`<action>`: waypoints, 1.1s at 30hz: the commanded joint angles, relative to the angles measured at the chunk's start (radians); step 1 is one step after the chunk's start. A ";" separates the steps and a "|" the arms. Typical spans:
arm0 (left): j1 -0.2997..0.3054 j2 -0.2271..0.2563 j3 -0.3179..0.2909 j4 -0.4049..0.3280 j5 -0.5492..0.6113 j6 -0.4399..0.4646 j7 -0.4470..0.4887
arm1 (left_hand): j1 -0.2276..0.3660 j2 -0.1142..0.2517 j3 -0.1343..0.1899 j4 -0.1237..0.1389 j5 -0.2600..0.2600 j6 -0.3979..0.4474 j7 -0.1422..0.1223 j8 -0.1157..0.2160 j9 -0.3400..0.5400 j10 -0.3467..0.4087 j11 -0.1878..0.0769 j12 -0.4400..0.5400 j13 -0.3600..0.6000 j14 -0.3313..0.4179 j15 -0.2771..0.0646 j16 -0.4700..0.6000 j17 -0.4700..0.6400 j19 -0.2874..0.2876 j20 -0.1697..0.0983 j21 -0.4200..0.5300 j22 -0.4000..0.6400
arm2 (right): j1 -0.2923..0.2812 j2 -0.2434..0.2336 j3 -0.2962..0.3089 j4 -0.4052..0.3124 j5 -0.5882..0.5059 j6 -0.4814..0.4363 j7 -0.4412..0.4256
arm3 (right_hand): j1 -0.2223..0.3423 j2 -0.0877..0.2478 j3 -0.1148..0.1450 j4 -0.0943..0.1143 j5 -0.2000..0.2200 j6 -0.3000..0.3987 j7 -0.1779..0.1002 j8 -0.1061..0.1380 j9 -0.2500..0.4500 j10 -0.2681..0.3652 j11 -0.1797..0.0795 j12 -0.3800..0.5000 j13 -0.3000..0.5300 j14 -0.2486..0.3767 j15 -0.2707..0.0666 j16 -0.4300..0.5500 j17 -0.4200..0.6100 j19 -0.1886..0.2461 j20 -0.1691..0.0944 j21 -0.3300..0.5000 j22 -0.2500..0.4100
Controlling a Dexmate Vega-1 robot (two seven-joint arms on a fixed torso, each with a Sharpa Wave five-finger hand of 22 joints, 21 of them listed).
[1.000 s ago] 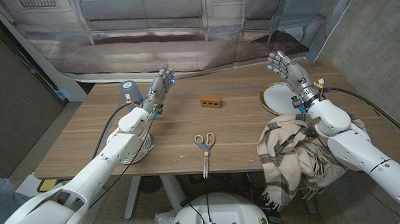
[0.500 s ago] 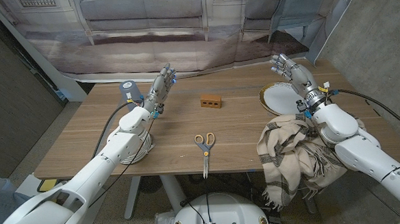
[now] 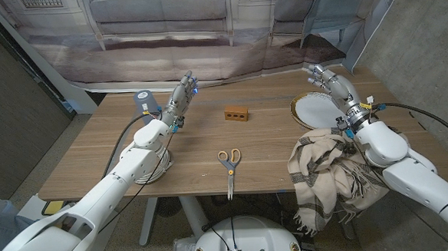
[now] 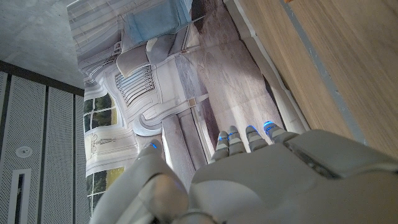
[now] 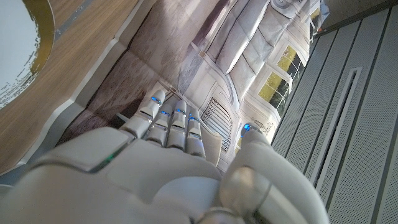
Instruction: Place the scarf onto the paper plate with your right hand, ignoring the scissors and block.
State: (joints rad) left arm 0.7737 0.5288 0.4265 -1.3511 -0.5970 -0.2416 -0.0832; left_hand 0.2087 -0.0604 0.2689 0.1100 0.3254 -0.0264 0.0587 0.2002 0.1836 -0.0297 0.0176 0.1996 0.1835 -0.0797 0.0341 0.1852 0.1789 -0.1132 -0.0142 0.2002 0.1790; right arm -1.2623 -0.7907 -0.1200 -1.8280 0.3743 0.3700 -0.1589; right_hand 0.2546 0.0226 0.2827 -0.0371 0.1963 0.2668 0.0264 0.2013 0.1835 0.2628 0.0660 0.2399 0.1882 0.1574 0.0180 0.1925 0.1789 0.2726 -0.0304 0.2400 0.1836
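Observation:
A beige plaid scarf [image 3: 330, 174] lies crumpled at the table's front right and hangs over the edge. The white paper plate [image 3: 317, 107] with a gold rim sits behind it at the back right; its rim also shows in the right wrist view [image 5: 25, 37]. My right hand [image 3: 329, 81] is raised above the plate's far side, fingers apart, holding nothing, and my right forearm crosses over the scarf. My left hand [image 3: 179, 97] stands raised at the back left, fingers extended and empty.
Orange-handled scissors [image 3: 228, 162] lie near the front middle. A small brown block [image 3: 237, 113] sits at the centre back. A blue-grey cylinder [image 3: 143, 100] stands behind my left hand. A backdrop curtain hangs beyond the table's far edge.
My right hand has moved a little to the right and toward the table's front edge above the plate. The left hand, scarf, scissors and block have not moved.

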 commanded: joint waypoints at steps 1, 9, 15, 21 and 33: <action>-0.012 -0.007 0.010 0.007 0.004 0.006 -0.006 | 0.010 0.003 -0.002 -0.002 0.005 0.007 0.003 0.001 0.002 0.005 -0.001 0.004 0.004 0.000 -0.004 0.004 0.004 -0.002 0.009 0.000 0.002 | -0.064 -0.005 0.040 -0.046 -0.065 -0.031 -0.046 | 0.005 0.001 0.004 -0.008 0.000 0.006 -0.002 0.005 0.006 0.010 0.001 0.002 0.002 0.010 -0.006 0.004 0.004 0.011 0.001 -0.002 0.003; -0.017 -0.013 0.013 0.013 0.007 0.004 -0.005 | 0.011 0.004 -0.003 -0.003 0.006 0.007 0.002 0.000 0.002 0.006 0.000 0.004 0.004 0.002 -0.003 0.004 0.004 -0.003 0.012 0.000 0.002 | -0.097 -0.005 0.066 -0.069 -0.099 -0.046 -0.064 | 0.005 0.001 0.003 -0.009 0.001 0.008 -0.003 0.005 0.006 0.013 -0.002 0.002 0.002 0.012 -0.008 0.003 0.004 0.012 0.000 -0.004 0.003; -0.016 -0.012 0.014 0.008 0.011 0.007 0.002 | 0.011 0.004 -0.004 -0.003 0.006 0.008 0.003 0.000 0.002 0.007 -0.001 0.004 0.004 0.001 -0.003 0.004 0.004 -0.002 0.010 0.000 0.002 | -0.114 -0.001 0.082 -0.079 -0.115 -0.052 -0.068 | 0.005 0.001 0.003 -0.010 0.001 0.009 -0.004 0.005 0.006 0.014 -0.002 0.002 0.002 0.012 -0.008 0.003 0.004 0.011 0.000 -0.005 0.003; -0.016 -0.015 0.014 0.011 0.009 0.000 -0.005 | 0.012 0.005 -0.006 -0.003 0.006 0.010 0.003 0.000 0.002 0.007 0.000 0.004 0.004 0.001 -0.004 0.004 0.004 -0.004 0.002 0.000 0.002 | -0.134 -0.004 0.100 -0.091 -0.143 -0.081 -0.078 | 0.006 0.001 0.003 -0.012 0.002 0.011 -0.007 0.005 0.006 0.015 -0.002 0.001 0.002 0.014 -0.011 0.002 0.004 0.012 0.000 -0.006 0.003; -0.023 -0.024 0.020 0.026 0.009 -0.002 -0.012 | 0.014 0.006 -0.008 -0.003 0.006 0.010 0.003 0.000 0.002 0.007 0.002 0.004 0.004 0.001 -0.003 0.004 0.004 -0.003 -0.004 0.000 0.002 | -0.201 0.006 0.158 -0.131 -0.207 -0.119 -0.121 | 0.004 -0.003 0.000 -0.014 0.004 0.018 -0.015 0.006 0.006 0.022 -0.008 0.003 0.002 0.025 -0.019 0.004 0.005 0.018 -0.002 -0.006 0.003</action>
State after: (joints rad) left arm 0.7584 0.5129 0.4396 -1.3395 -0.5881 -0.2386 -0.0857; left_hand 0.2140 -0.0550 0.2649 0.1060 0.3254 -0.0265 0.0588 0.2002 0.1836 -0.0221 0.0178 0.1996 0.1835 -0.0797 0.0341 0.1852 0.1789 -0.1147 -0.0128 0.2002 0.1789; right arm -1.4074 -0.7916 -0.0099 -1.9245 0.2316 0.2939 -0.2409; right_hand 0.2546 0.0226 0.2802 -0.0482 0.1963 0.2792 0.0139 0.2013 0.1887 0.2759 0.0572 0.2399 0.1881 0.1737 0.0016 0.1925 0.1789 0.2835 -0.0304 0.2361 0.1835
